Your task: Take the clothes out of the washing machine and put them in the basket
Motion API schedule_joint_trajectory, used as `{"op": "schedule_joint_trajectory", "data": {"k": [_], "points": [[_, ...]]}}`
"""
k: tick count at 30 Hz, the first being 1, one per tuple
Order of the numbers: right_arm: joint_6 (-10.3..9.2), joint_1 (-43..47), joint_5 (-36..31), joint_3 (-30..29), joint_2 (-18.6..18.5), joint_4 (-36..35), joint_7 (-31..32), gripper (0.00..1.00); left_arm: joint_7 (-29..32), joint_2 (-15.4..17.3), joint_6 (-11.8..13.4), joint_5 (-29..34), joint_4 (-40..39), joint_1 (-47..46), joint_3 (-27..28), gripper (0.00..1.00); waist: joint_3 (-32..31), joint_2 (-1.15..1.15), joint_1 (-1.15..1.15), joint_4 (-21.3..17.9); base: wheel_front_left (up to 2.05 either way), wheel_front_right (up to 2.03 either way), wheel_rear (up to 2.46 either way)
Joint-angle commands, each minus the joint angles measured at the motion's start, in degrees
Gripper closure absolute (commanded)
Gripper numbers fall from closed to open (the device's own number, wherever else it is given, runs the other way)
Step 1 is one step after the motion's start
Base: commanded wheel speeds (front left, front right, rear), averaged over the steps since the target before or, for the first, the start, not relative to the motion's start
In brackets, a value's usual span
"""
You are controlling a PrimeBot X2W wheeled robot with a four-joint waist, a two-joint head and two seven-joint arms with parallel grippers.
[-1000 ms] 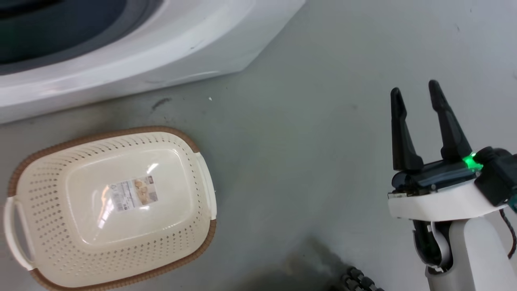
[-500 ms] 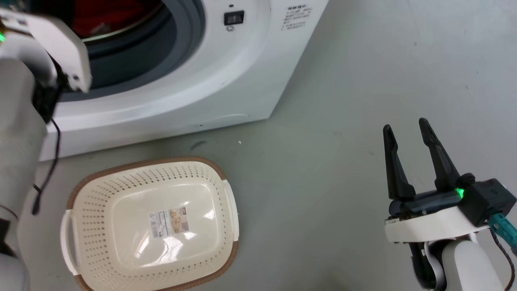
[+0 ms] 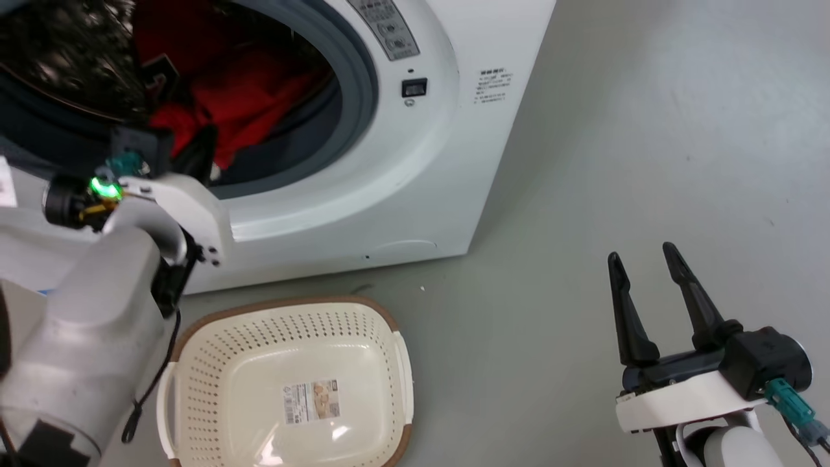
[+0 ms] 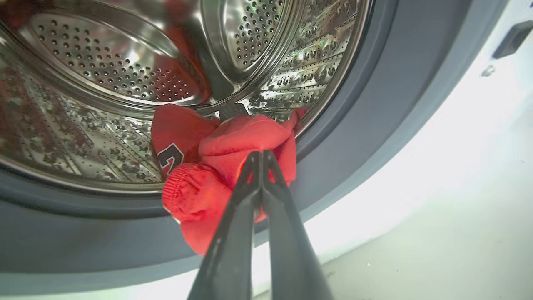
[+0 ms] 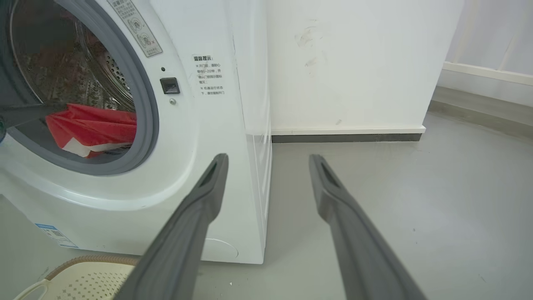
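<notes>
- Head view: the washer (image 3: pixel 454 162) stands open at upper left on the grey floor (image 3: pixel 583 162). Red clothes (image 3: pixel 246 97) lie in the lower part of its drum.
- The left arm (image 3: pixel 84 311) reaches up into the opening. It hides the washer's lower left front and the basket's left edge, and its fingers are hard to make out against the dark seal.
- The basket (image 3: pixel 279 303) sits on the floor just in front of the washer. It is empty apart from a label (image 3: pixel 314 401) on its bottom, and the lower edge cuts it off.
- The right hand (image 3: pixel 640 253) hangs over bare floor well right of the washer, fingers spread and nothing between them.
- Left wrist view: the left hand (image 4: pixel 261 154) has its fingers pressed together, pinching a fold of the red bundle.
- The bundle sits at the drum's (image 4: pixel 125 75) lip and droops over the grey seal (image 4: pixel 354 104). A dark numeral (image 4: pixel 170 158) shows on one piece, and the fingers cover the bundle's lower middle.
- Right wrist view: the spread fingers frame the floor and a white wall (image 5: pixel 354 62) with a dark skirting (image 5: pixel 345 135).
- The washer is at the left, with red cloth with a white edge low in its drum.
- A blurred dark shape (image 5: pixel 25 114) crosses the opening at the left edge. It is my left hand.
- A corner of the basket shows at the bottom left.
</notes>
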Motion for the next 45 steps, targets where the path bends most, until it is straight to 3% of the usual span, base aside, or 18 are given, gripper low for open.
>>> {"op": "schedule_joint_trajectory", "data": {"k": [1,11,19,29,45], "points": [[-0.05,0.98,-0.51,0.01,0.06,0.21,-0.14,0.00,-0.33,0.01,0.71,0.03,-1.23,1.89,0.47,1.00,-1.96,0.00,0.00,1.20,0.00,0.00,0.00],[-0.04,3.48,-0.94,-0.34,0.07,1.31,-0.14,0.00,-0.49,1.51,7.38,3.04,-19.32,17.30,5.36,1.00,-7.41,0.00,0.00,2.87,0.00,0.00,0.00],[-0.04,5.20,-1.01,-0.56,0.07,1.63,-0.14,0.00,-0.39,2.29,10.59,4.25,-30.60,29.06,6.70,1.00,-10.14,0.00,0.00,4.19,0.00,0.00,0.00],[-0.04,3.85,-0.75,0.22,0.07,1.51,-0.14,0.00,-0.40,0.86,10.15,2.60,-29.82,33.47,6.20,1.00,-8.64,0.00,0.00,3.78,0.00,0.00,0.00],[-0.04,-1.08,0.38,-0.36,0.07,0.95,-0.14,0.00,-0.40,-4.48,4.77,3.90,-16.37,30.03,9.98,1.00,-0.18,0.00,0.00,0.16,0.00,0.00,0.00]]}}
